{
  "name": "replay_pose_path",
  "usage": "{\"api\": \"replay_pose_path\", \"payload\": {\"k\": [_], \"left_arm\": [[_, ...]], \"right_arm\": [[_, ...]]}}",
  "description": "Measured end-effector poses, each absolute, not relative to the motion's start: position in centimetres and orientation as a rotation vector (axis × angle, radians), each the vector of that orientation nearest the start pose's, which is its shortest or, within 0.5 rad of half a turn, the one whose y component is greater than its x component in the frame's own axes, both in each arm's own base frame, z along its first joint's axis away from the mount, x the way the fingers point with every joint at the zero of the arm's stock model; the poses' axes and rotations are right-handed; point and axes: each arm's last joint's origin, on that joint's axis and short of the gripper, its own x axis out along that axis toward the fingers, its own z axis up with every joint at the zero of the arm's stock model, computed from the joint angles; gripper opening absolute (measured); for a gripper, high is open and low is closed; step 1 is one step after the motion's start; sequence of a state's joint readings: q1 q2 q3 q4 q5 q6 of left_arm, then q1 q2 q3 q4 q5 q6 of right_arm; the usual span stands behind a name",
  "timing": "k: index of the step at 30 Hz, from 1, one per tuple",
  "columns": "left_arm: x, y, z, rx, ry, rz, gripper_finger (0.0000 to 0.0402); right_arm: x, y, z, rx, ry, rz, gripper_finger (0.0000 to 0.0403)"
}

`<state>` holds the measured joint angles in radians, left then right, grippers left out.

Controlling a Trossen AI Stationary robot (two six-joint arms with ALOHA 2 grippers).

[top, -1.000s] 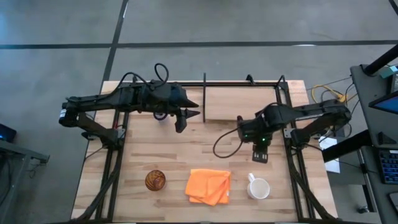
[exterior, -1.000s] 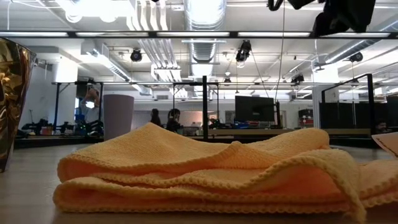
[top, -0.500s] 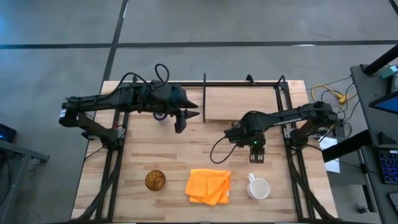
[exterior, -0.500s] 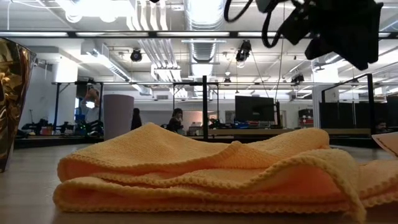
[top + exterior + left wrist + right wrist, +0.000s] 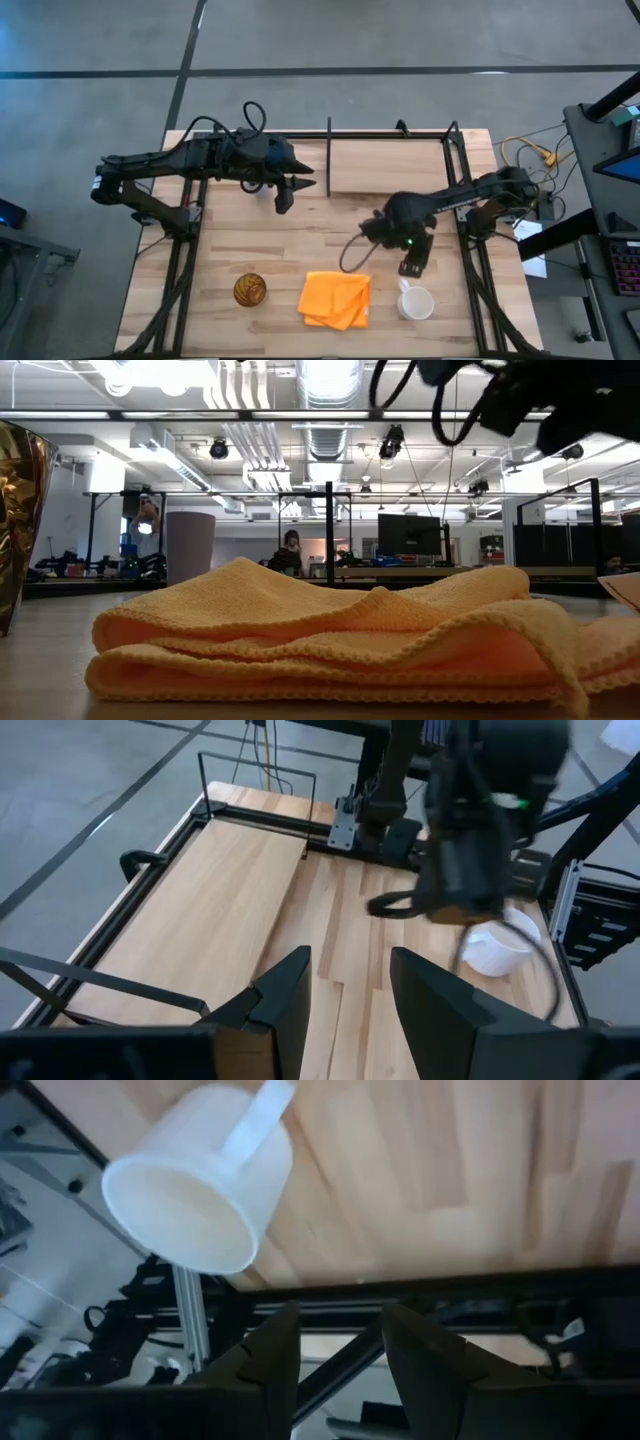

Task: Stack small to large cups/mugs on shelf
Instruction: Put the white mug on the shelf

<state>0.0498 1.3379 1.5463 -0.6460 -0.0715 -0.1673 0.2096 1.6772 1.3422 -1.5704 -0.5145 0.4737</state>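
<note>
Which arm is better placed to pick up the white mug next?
The right. Its hand hangs open just above the white mug, which shows in its wrist view. The left hand, also open, sits near the shelf, across the table.

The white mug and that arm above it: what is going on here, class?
The right claw, open and empty, hangs just above the white mug, which stands near the table's front edge beside the orange cloth. The left claw, also open, waits by the shelf, which holds no cups yet. The amber cup stands untouched on the table.
</note>
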Motion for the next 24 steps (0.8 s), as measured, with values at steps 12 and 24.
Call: {"api": "replay_pose_path", "payload": {"k": [12, 24], "left_arm": [[27.3, 1.6, 42.9, -0.162, 0.428, 0.146, 0.0125], [27.4, 1.5, 42.9, -0.171, 0.427, 0.143, 0.0125]], "right_arm": [[24.7, 13.5, 24.9, 0.548, 1.918, -0.086, 0.0137], [24.4, 14.6, 24.1, 0.534, 1.785, -0.350, 0.0137]]}}
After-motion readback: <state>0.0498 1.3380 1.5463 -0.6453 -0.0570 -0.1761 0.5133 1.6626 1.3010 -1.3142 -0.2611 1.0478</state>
